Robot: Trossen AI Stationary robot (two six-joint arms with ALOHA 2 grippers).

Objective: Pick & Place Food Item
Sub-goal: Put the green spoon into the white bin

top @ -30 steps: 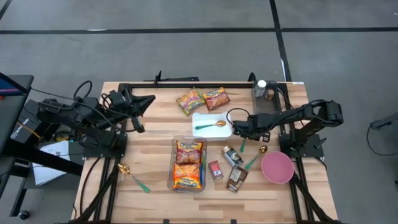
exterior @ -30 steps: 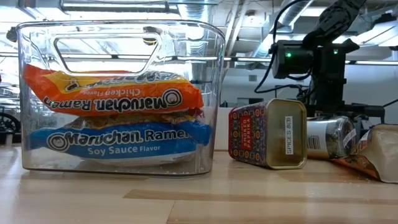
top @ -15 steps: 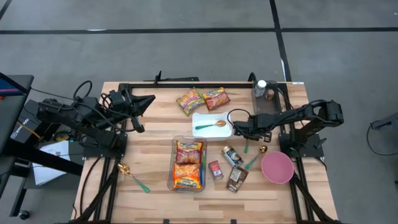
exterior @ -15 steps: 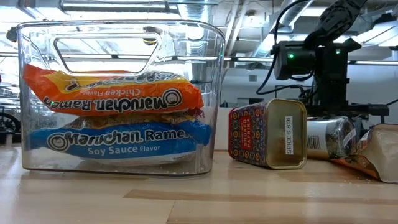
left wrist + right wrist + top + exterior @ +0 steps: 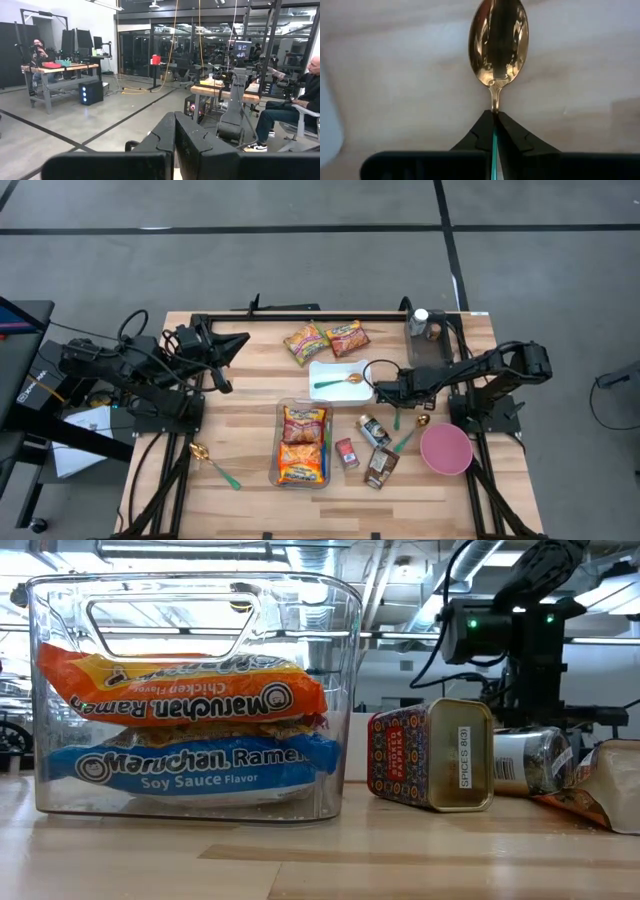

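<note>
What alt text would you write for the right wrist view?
The right end effector is shut on a gold spoon, gripping its thin green handle just below the bowl, above the pale wooden table.

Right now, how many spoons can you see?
4 spoons: one on the white plate, one by the pink bowl, one alone on the table's left side, one pinched in the right claw.

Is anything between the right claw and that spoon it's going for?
Nothing visible. The right claw is shut straight on the spoon at its neck, with the gold bowl sticking out past the fingertips over bare table.
</note>
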